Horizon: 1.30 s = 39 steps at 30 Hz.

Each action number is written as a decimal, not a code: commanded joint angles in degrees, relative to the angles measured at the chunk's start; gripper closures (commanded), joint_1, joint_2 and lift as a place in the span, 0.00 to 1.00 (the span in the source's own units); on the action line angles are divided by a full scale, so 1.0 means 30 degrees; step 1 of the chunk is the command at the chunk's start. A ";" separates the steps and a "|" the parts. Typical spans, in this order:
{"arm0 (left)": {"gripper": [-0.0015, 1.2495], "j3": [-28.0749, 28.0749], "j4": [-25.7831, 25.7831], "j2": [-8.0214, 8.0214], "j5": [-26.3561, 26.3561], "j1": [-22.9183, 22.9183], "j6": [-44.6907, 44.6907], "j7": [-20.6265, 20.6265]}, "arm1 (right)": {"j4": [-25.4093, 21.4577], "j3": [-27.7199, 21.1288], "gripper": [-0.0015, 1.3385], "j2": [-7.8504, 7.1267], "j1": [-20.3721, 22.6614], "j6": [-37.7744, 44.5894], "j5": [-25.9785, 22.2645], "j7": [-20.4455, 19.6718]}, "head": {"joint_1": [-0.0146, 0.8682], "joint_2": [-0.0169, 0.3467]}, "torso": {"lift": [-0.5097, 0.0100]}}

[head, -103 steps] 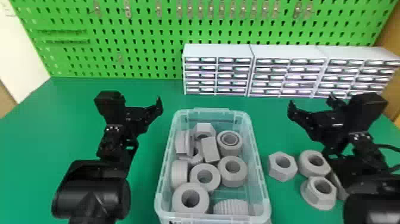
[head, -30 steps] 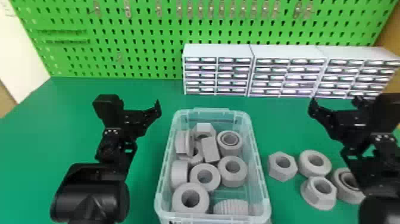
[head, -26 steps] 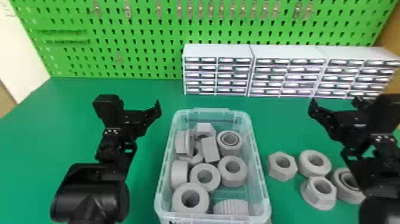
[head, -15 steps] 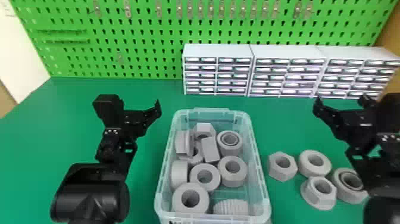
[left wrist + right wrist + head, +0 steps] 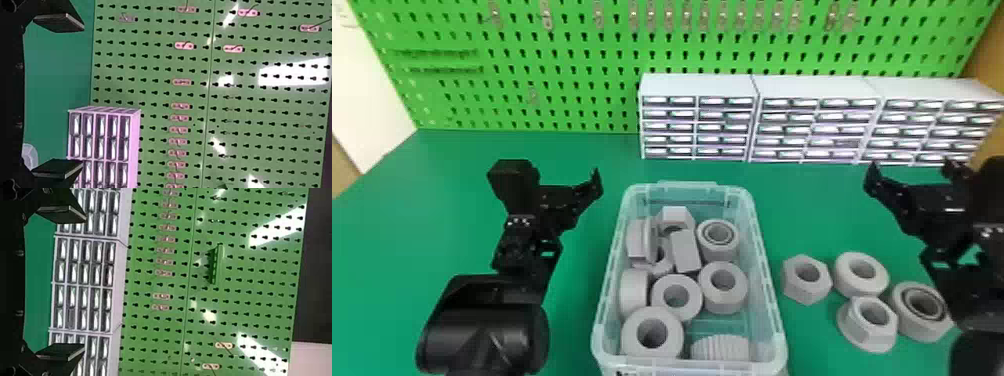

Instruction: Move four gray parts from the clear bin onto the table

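**Four gray parts (image 5: pixel 806 294) are lying on the table (image 5: pixel 457 175) beside the clear bin (image 5: pixel 777 327)**

In the left wrist view, the left gripper (image 5: pixel 557 197) is standing wide open and empty, its fingers (image 5: pixel 62 24) spreading apart. Beyond them a drawer unit (image 5: pixel 135 137) is standing against the green pegboard (image 5: pixel 266 98), where small hooks (image 5: pixel 182 82) are lining up.

In the right wrist view, the right gripper (image 5: pixel 914 175) is likewise opening onto empty air, its fingers (image 5: pixel 64 215) well apart. The drawer units are filling the space past them, and a green bracket (image 5: pixel 218 264) is jutting from the pegboard.

In the head view, the green table is running back to the pegboard, with the drawer units standing along its back edge, toward the right. The bin is sitting on the table, holding a jumble of gray nuts and rings (image 5: pixel 669 325); a ribbed piece (image 5: pixel 719 347) is resting near its front right corner. The left gripper is hovering beyond the bin's left edge. The four parts are resting between the bin and the right arm, nearer the viewer than the right gripper's fingertips; that arm is partly covering the rightmost one (image 5: pixel 914 325).
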 commanded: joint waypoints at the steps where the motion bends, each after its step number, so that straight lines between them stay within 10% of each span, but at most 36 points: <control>1: 0.06 0.0000 0.0030 -0.0050 -0.0009 0.0000 -0.0003 0.0000 | -0.0024 -0.0055 0.11 -0.0042 0.0018 0.0000 0.0003 0.0000 | 0.80 0.24 | 0.88; 39: 0.06 -0.0088 0.0176 -0.0050 -0.0009 -0.0059 -0.0003 0.0000 | -0.0024 0.0414 0.11 -0.0130 -0.0099 0.0088 0.0033 0.0000 | 0.80 0.24 | 0.88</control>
